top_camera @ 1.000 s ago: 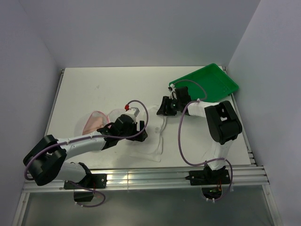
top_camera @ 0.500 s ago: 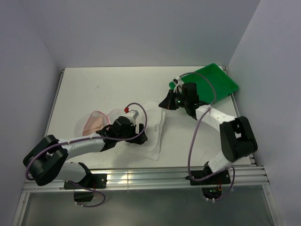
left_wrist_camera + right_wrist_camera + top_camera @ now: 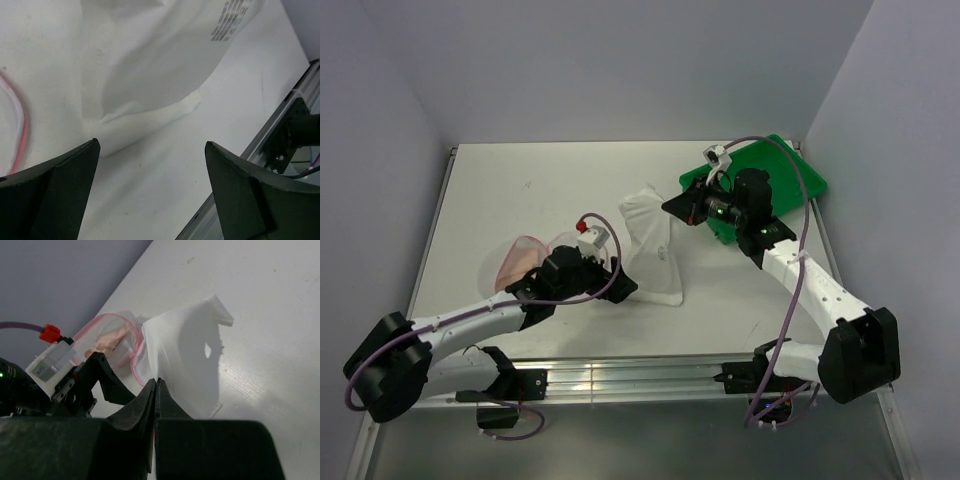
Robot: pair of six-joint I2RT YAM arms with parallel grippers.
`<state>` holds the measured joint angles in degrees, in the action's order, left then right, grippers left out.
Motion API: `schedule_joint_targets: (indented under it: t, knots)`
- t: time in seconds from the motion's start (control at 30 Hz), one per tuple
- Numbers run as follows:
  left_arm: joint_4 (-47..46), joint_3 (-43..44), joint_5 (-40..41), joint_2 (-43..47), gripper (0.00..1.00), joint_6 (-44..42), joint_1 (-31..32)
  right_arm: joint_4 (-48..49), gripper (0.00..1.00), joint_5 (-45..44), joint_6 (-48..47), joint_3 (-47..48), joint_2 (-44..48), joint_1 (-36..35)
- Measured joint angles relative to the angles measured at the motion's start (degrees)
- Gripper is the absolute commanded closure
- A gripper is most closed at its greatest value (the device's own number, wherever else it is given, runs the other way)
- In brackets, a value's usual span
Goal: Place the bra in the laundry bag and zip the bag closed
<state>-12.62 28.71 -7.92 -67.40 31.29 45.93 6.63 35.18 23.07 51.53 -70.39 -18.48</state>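
Observation:
The laundry bag (image 3: pixel 525 258), a see-through mesh pouch with a pink rim, lies open on the table left of centre with peach cloth inside. It also shows in the right wrist view (image 3: pixel 107 337), and its pink rim shows in the left wrist view (image 3: pixel 20 125). My right gripper (image 3: pixel 668 208) (image 3: pixel 157 381) is shut on the top edge of a thin white sheet-like piece with printed text (image 3: pixel 655 250) (image 3: pixel 185 350) (image 3: pixel 150 75). The piece hangs down and its lower edge touches the table. My left gripper (image 3: pixel 615 288) (image 3: pixel 151 145) is open and empty, low beside that lower edge.
A green plastic tray (image 3: pixel 790 175) stands at the back right, behind my right arm. The table's front rail (image 3: pixel 295 95) shows at the right of the left wrist view. Grey walls close in the table at the back and on both sides.
My right arm has swung up and back, lifting the white piece from flat on the table until it hangs. My left arm has risen slightly beside it.

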Motion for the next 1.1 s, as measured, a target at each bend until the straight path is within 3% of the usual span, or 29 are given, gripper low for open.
schedule_joint_targets:
  t: [0.23, 0.63, 0.83, 0.97, 1.0, 1.07, 1.1]
  knots:
    - [-0.3, -0.9, 4.7, 7.9, 0.02, -0.7, 0.0, -0.9, 1.00, 2.6, 0.8, 0.8, 5.1, 0.0]
    - [-6.5, -0.7, 5.2, 3.3, 0.06, -3.5, 0.0, 0.8, 1.00, 7.8, 5.0, 2.6, 7.3, 0.0]
    - [-11.1, 0.6, 4.2, -0.7, 0.27, -3.5, -0.1, 1.6, 1.00, 8.9, 6.2, 2.6, 7.3, 0.0]
    - [-13.6, 0.7, 4.1, -2.3, 0.47, -3.5, -0.1, 2.9, 1.00, 9.7, 7.0, 2.6, 7.3, 0.0]
    - [-14.1, 0.7, 4.1, -2.6, 0.64, -3.4, -0.1, 3.3, 1.00, 9.9, 7.1, 2.6, 7.3, 0.0]
    - [-14.8, 0.7, 4.2, -3.0, 0.88, -3.2, -0.1, 3.7, 1.00, 10.3, 7.3, 2.6, 7.3, 0.0]
    - [-15.1, 0.7, 4.2, -3.0, 0.94, -2.9, -0.1, 3.8, 1.00, 10.4, 7.3, 2.6, 7.3, 0.0]
